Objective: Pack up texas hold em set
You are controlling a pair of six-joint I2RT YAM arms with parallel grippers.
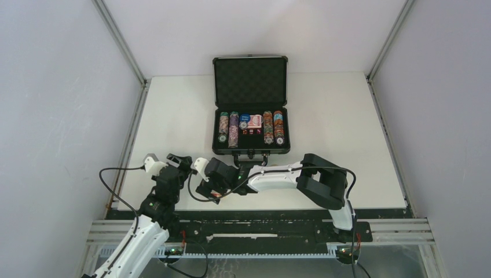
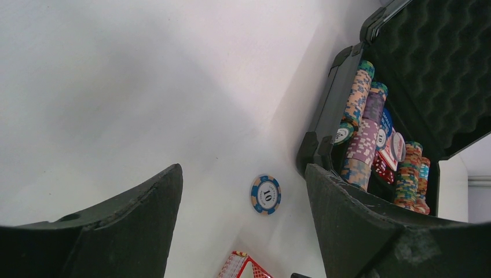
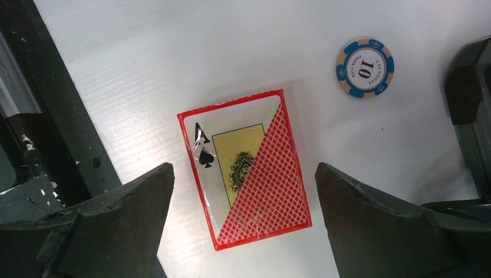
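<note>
One loose chip (image 3: 365, 68) — one card box (image 3: 246, 169)

Bright, even, diffuse light; shadows stay soft.
Top view: sharp throughout, shadows barely show on the table (image 1: 173, 116). Left wrist view: grey falloff toward 9 o'clock, left fingers (image 2: 127, 231) blurred at 7 and 5. Right wrist view: card box (image 3: 246, 168) crisp, right fingers (image 3: 116, 231) soft at 7 and 5.

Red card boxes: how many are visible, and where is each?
2. One red card box lies on the white table, beside a blue chip. A second red card box sits in the open black foam-lined case, among chip rows. More may be hidden.
</note>
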